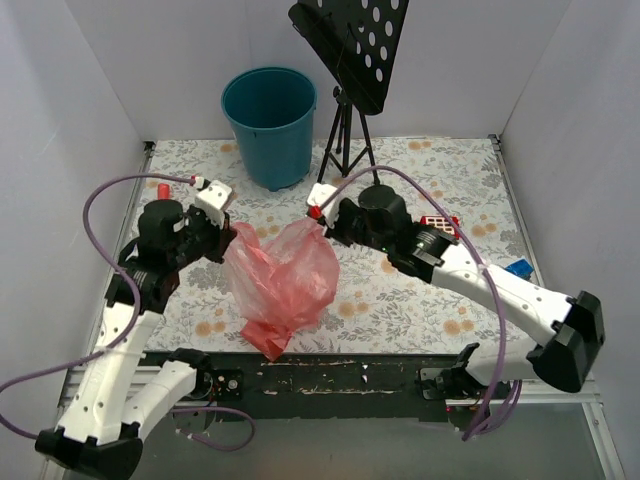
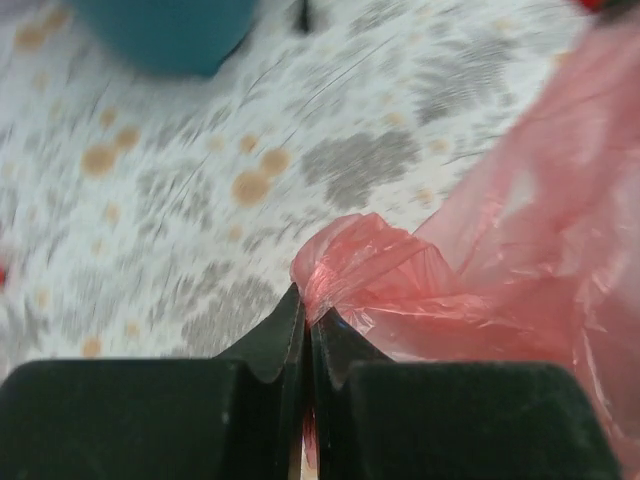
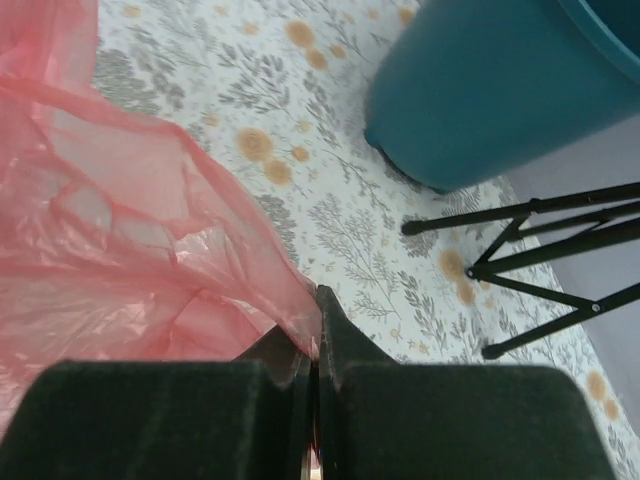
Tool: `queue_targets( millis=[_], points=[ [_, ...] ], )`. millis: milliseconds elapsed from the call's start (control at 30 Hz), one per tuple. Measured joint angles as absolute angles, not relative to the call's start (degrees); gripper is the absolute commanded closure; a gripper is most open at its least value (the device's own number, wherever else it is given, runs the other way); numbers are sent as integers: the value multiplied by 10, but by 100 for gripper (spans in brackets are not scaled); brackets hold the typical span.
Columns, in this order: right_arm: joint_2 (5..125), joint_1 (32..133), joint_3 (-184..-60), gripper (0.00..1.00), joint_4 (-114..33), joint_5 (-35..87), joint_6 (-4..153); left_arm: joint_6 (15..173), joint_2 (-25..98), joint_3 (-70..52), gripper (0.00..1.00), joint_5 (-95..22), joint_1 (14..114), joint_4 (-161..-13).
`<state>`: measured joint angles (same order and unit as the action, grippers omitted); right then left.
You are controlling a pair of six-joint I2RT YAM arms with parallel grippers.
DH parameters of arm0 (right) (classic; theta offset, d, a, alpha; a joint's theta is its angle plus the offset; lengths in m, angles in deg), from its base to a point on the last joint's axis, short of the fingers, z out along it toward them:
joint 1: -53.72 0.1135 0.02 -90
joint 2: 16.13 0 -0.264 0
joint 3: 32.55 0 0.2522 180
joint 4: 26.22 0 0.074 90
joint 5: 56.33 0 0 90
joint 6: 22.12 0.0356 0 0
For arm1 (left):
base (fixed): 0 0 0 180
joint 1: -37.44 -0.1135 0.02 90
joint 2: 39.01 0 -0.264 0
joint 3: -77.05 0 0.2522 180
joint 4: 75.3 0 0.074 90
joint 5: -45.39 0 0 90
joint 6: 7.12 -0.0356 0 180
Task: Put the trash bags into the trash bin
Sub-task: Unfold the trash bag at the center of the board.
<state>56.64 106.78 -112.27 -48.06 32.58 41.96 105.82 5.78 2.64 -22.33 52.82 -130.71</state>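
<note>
Holding the bag between left claw and right claw, both pinched tight on it; next I carry it over the bin at the surface's far edge.

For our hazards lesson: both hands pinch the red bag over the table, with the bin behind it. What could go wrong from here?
1. The left hand and right hand each pinch only a thin fold of the bag; it might slip free or tear.
2. It hangs loose and wide, so it may snag on the bin rim.
3. The stand sits right beside the bin; an arm could knock it.
</note>
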Motion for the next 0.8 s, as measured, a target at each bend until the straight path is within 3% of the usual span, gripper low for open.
queue_targets(
  millis=[200, 333, 400, 500, 567, 633, 700, 800],
  points=[
    [720, 1046, -1223, 99, -455, 395, 424, 1149, 118, 24, 100, -503, 521, -1328],
    [874, 1022, -1415, 99, -435, 413, 391, 1113, 158, -68, 100, -607, 512, -1312],
    [973, 1014, -1587, 99, -407, 422, 366, 1091, 212, -191, 100, -633, 511, -1281],
    [1108, 1010, -1849, 99, -280, 403, 307, 1063, 346, -471, 100, -648, 511, -1208],
    [1116, 1011, -1885, 99, -172, 354, 259, 1044, 439, -666, 100, -638, 511, -1149],
    [1068, 1019, -1839, 99, -64, 281, 197, 1020, 484, -766, 100, -603, 511, -1063],
    [1014, 1036, -1792, 99, 9, 229, 144, 987, 446, -711, 100, -539, 511, -962],
    [959, 1066, -1756, 99, 115, 199, 82, 920, 298, -455, 100, -395, 510, -828]
  ],
)
